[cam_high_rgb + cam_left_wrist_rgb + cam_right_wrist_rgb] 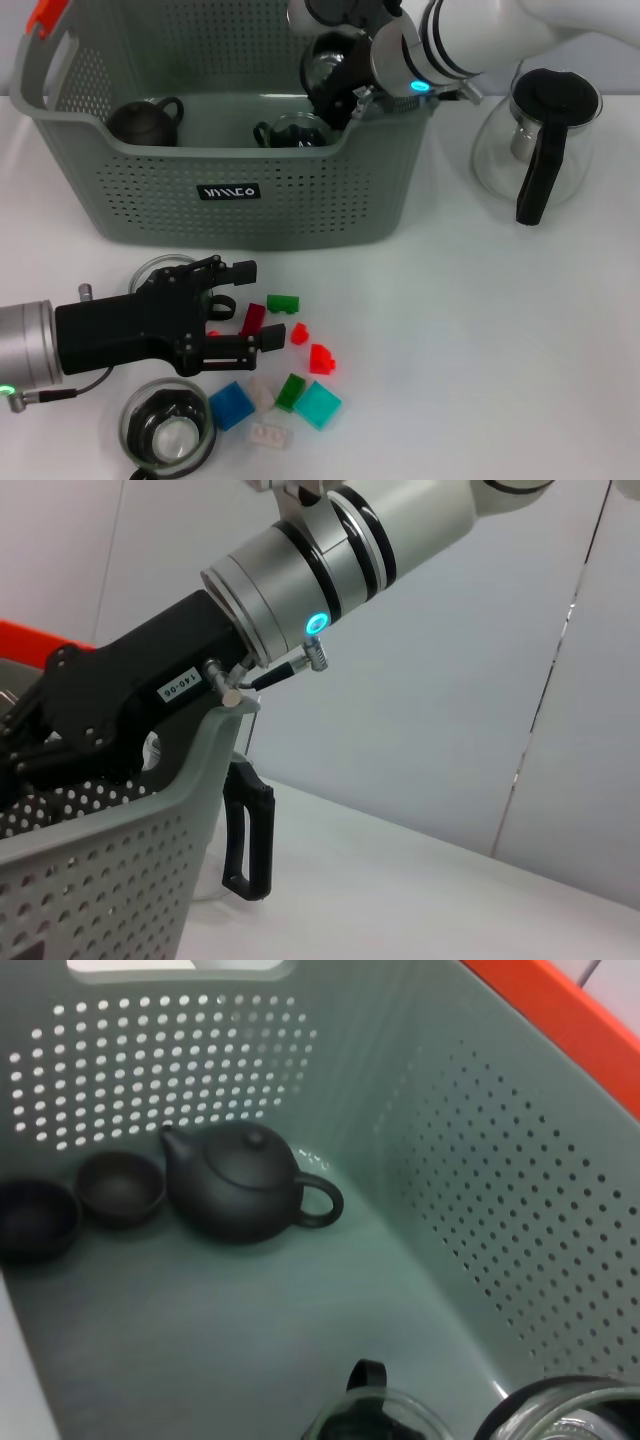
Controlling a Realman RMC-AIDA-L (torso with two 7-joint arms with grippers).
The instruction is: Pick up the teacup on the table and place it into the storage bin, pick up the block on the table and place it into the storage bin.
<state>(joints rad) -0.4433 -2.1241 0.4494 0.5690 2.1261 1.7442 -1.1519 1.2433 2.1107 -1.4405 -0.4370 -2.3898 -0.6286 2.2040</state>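
Note:
The grey-green storage bin stands at the back left. My right gripper reaches over its right rim, shut on a glass teacup held above the bin floor; the cup's rim shows in the right wrist view. Another glass teacup lies inside the bin. My left gripper is open low over the table, its fingers on either side of a dark red block. Two more glass teacups sit on the table, one behind that gripper and one at the front.
Several loose blocks lie right of the left gripper, among them green, red, teal and blue. A dark teapot and two small dark cups are in the bin. A glass jug stands at the right.

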